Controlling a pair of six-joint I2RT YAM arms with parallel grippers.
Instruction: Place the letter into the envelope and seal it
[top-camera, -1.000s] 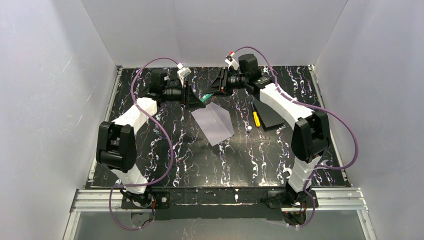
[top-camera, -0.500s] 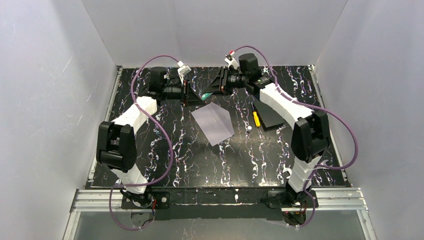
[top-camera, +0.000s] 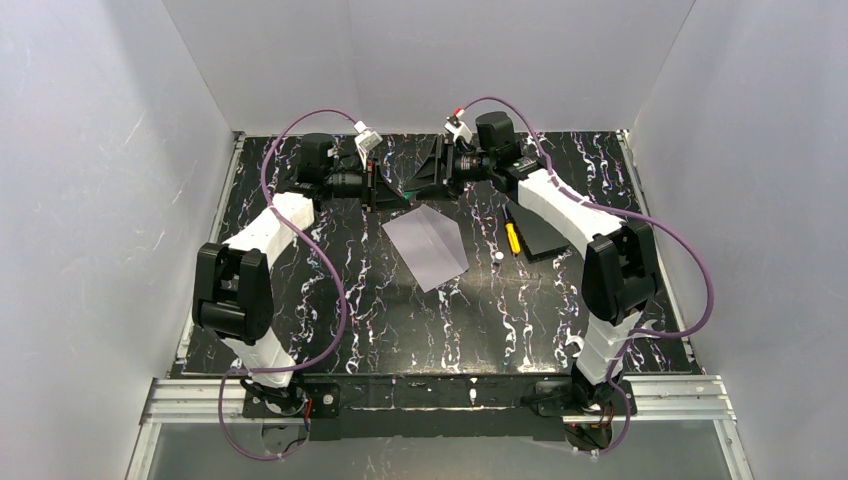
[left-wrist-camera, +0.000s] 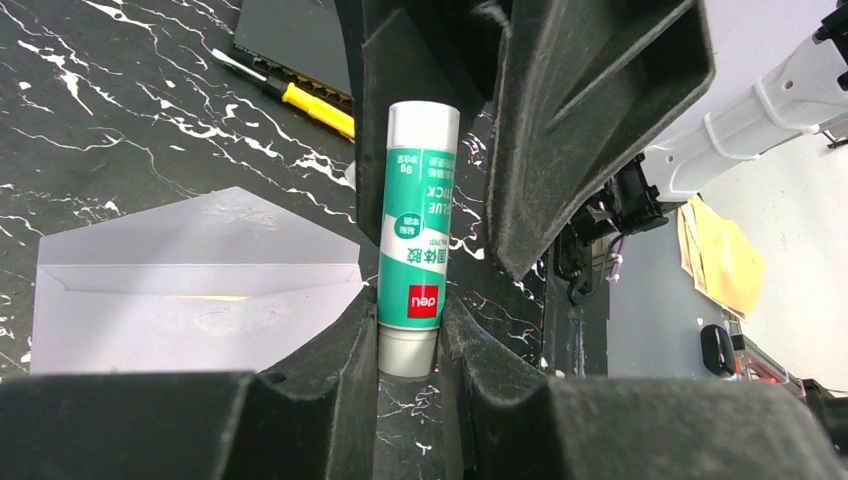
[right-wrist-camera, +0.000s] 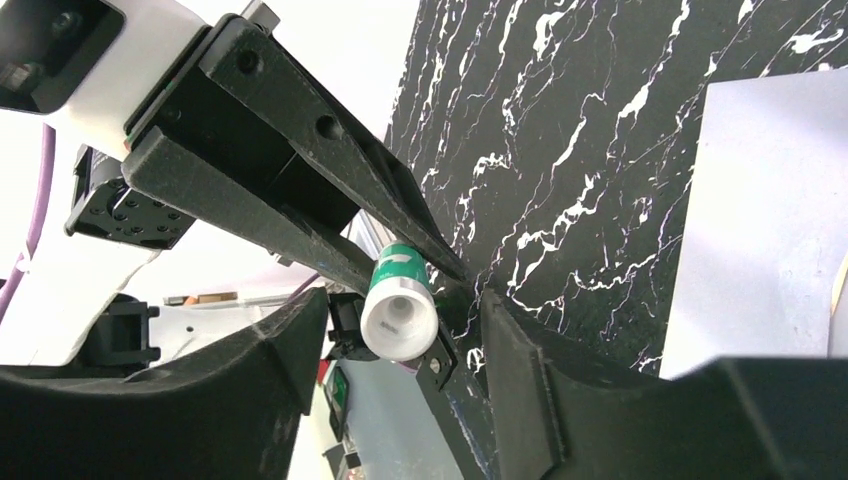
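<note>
Overhead view: both arms reach to the upper middle of the frame, where the left tool (top-camera: 373, 188) and the right tool (top-camera: 432, 172) face each other with their tips close together over the black marbled surface (top-camera: 450, 330). Left wrist view: the left tool is closed on one end of a green-and-white glue stick (left-wrist-camera: 417, 240). Its two fingers (left-wrist-camera: 335, 345) pinch the grey end from either side, and the other end points toward the top of the frame. Right wrist view: the right tool stands wide open, its fingers (right-wrist-camera: 515, 370) spread to either side of the stick's white end with a gap on both sides, holding nothing. The envelope (top-camera: 428, 245) lies flat near the centre of the overhead frame, just below the two tools, with its pointed flap (left-wrist-camera: 215, 225) open and laid out on the surface. The letter (left-wrist-camera: 215, 297) shows only as a thin cream-tan strip at the envelope's mouth, the rest hidden inside. To the right of the envelope lie a yellow-handled screwdriver (top-camera: 512, 237) and, just beside it, a flat black box (top-camera: 545, 235).
</note>
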